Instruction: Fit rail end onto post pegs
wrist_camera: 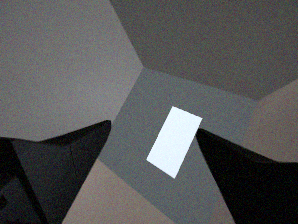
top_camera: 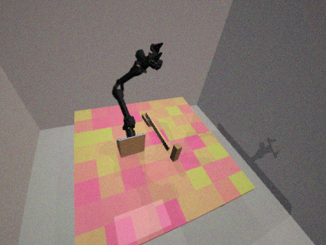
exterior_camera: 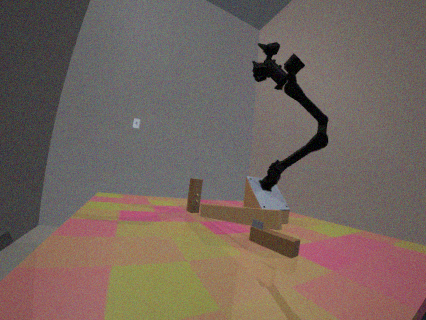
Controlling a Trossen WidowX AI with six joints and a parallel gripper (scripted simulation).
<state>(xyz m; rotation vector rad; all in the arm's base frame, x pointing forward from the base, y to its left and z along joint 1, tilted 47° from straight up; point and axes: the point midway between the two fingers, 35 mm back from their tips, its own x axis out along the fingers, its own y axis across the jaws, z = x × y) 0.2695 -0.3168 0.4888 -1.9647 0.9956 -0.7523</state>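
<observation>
1. Jaws of the gripper (exterior_camera: 266, 59) are spread wide and pinch nothing; the arm is raised high above the table, and the gripper points up toward the ceiling, well apart from every wooden part.

2. On the checkered table (top_camera: 214, 180) the long rail (exterior_camera: 240, 214) lies between the post and the footboard block. One end is by the short post (exterior_camera: 195, 195), the other end goes to the low footboard block (exterior_camera: 276, 242). Whether the pegs are already in the holes, I cannot tell; they are too small to see.

3. My judgement on handling: the rail is wood, so it is stiff and will not bend. It seems light enough for one gripper, but it is long, so a grip far from the post end would let it swing. I would take it across its narrow sides, near the post end, so that this end can be lifted and pushed straight onto the pegs while the far end stays in the bracket. Smooth wood may slip in the fingers, so the grip must be firm.

4. What each view gives:
   - The exterior view shows the rail from the side, with its slope and its height against the post.
   - The top view shows the line of the rail (top_camera: 156, 131) toward the post (top_camera: 175, 153) from above, but not its height.
   - The wrist view shows only the two dark fingers, the walls and a bright ceiling panel (wrist_camera: 174, 141); nothing of the task is in it.
</observation>
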